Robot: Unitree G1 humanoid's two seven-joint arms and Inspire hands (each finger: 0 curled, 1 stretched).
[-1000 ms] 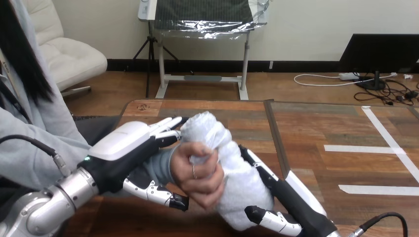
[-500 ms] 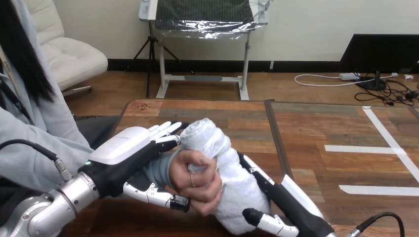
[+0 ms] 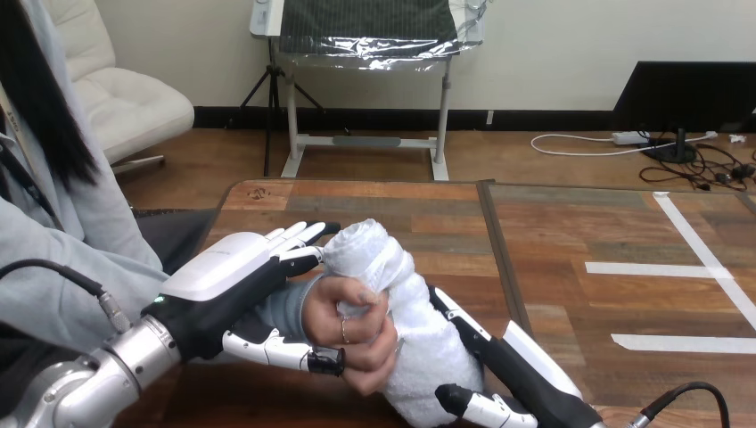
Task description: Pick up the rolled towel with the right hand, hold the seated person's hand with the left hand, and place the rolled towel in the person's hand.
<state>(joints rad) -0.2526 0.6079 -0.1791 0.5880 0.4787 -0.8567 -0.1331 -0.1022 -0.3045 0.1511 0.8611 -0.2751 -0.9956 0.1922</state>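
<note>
The rolled towel (image 3: 412,299) is standing tilted above the surface (image 3: 571,232), its top leaning toward the person, and it is being gripped from both sides. The right hand (image 3: 504,361) is coming up from below and holding the lower part of the roll, with its fingers (image 3: 447,308) lying along the far side and its thumb pressing the near bottom end; this is likely keeping the roll steady while it is being passed. The person's hand (image 3: 357,330) is wrapping round the middle of the towel, so the handover is looking almost finished. The left hand (image 3: 223,285) is open around the person's wrist (image 3: 283,308), with its fingers (image 3: 299,234) reaching fairly straight over the top as far as the towel and its thumb running underneath. That is probably propping the person's hand at a height where the roll can settle into it. What is remaining, by my judgement, is for the right hand to be loosening its hold without tugging the roll out of the person's hand
</note>
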